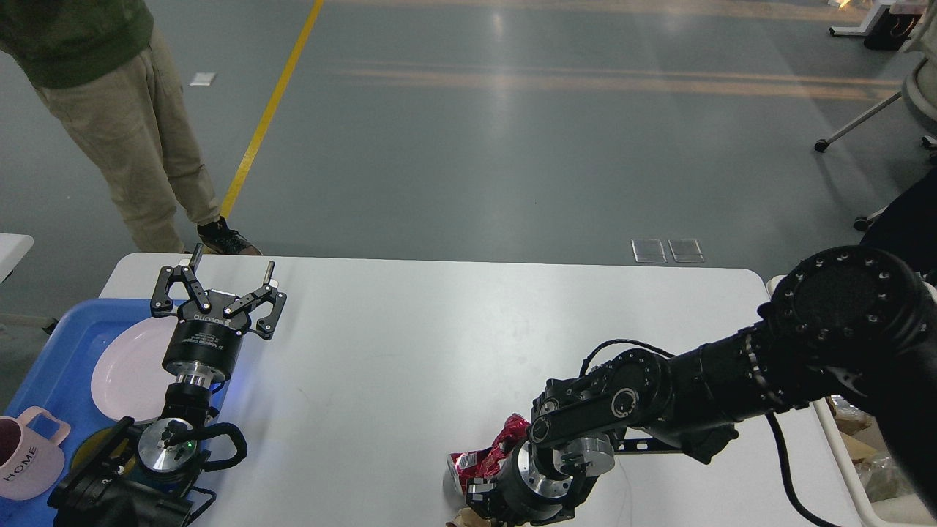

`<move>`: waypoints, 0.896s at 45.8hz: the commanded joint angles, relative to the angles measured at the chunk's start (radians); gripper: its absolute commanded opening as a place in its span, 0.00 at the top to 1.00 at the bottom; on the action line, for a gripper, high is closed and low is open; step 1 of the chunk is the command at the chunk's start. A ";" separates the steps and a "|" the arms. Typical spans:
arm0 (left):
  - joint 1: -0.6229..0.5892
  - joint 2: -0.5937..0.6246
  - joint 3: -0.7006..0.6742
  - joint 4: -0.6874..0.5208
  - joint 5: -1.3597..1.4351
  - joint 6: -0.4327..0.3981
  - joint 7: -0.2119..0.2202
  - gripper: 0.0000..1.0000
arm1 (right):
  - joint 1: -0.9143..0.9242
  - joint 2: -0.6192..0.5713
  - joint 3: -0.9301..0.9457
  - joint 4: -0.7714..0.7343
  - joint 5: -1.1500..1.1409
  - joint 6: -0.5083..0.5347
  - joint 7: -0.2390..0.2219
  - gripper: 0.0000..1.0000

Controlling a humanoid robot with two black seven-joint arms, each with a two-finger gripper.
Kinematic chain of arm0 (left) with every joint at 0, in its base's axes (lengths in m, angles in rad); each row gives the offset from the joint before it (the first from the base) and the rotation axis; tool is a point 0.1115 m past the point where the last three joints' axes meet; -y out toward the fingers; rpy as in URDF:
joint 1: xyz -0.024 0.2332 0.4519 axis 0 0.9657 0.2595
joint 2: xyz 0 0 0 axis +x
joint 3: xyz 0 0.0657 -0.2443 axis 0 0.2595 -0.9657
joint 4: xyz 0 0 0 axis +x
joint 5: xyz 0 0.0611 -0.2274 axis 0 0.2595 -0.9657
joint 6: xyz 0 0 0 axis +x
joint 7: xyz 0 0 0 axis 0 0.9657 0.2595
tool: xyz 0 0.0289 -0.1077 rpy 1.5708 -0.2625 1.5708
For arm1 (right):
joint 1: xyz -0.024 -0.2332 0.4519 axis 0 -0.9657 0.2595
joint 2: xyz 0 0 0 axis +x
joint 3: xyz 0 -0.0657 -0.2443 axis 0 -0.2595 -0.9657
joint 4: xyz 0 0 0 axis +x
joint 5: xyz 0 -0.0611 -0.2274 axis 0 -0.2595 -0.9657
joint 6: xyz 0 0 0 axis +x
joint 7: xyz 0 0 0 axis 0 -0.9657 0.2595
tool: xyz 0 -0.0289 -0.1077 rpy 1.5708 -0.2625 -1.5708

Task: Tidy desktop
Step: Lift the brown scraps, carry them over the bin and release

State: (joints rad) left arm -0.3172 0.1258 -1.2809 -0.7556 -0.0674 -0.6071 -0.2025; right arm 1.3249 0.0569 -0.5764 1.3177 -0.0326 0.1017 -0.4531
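Note:
The desktop (410,329) is a wide white tabletop with rounded corners. My left gripper (232,262) points level, away from me, over its far left part, beside the blue tray, open and empty. My right arm reaches in from the right and bends down to the near edge. Its gripper (484,505) points almost straight down, low over a crumpled red wrapper (484,458) and a scrap of brown paper (464,520). The right fingers are dark and mostly hidden under the wrist, so their state does not show.
A blue tray (55,366) at the left holds a pink plate (128,369) and a pink mug (25,461). A person (110,124) stands beyond the far left corner. A beige bin (867,468) with trash sits off the right edge.

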 commanded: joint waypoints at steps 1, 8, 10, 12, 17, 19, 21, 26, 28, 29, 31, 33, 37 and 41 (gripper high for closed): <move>0.000 0.000 0.000 -0.001 0.000 0.000 0.000 0.04 | 0.011 -0.002 0.001 0.001 0.019 -0.002 -0.001 1.00; 0.001 0.000 0.000 -0.001 0.000 0.000 0.000 0.04 | 0.048 -0.029 -0.002 0.012 0.053 0.004 -0.001 1.00; 0.001 0.000 0.000 -0.001 0.000 0.000 0.000 0.04 | 0.074 -0.051 -0.005 0.023 0.077 0.007 0.001 1.00; 0.000 0.000 0.000 -0.001 0.000 0.000 0.000 0.04 | 0.131 -0.078 -0.016 0.052 0.118 0.027 0.001 1.00; 0.000 0.000 0.000 -0.001 0.000 0.000 0.000 0.04 | 0.250 -0.138 -0.060 0.104 0.154 0.104 0.002 1.00; 0.001 0.000 0.000 -0.001 0.000 0.000 0.000 0.04 | 0.308 -0.155 -0.075 0.127 0.168 0.139 0.002 1.00; 0.000 0.000 0.000 -0.001 0.000 0.000 0.000 0.04 | 0.383 -0.167 -0.103 0.152 0.194 0.171 0.004 1.00; 0.000 0.000 0.000 -0.001 0.000 0.000 0.000 0.04 | 0.525 -0.206 -0.190 0.192 0.264 0.219 0.005 1.00; 0.000 0.000 0.000 -0.001 0.000 0.000 0.000 0.04 | 0.581 -0.216 -0.230 0.204 0.273 0.237 0.011 1.00; 0.000 0.000 0.000 -0.001 0.000 0.000 0.000 0.04 | 0.611 -0.221 -0.255 0.212 0.273 0.246 0.013 1.00; 0.000 0.000 0.000 -0.001 0.000 0.000 0.000 0.04 | 0.667 -0.227 -0.302 0.230 0.277 0.271 0.025 1.00; 0.001 0.000 0.000 -0.001 0.000 0.000 0.000 0.04 | 0.724 -0.238 -0.341 0.247 0.278 0.291 0.062 1.00; 0.000 0.000 0.000 -0.001 0.000 0.000 0.000 0.04 | 0.859 -0.272 -0.439 0.297 0.277 0.332 0.206 1.00; 0.000 0.000 0.000 -0.001 0.000 0.000 0.000 0.04 | 0.970 -0.262 -0.551 0.324 0.281 0.352 0.292 1.00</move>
State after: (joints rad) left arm -0.3174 0.1258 -1.2809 -0.7562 -0.0674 -0.6076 -0.2025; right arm 2.1569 -0.2051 -0.9984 1.6045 0.2446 0.4237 -0.2764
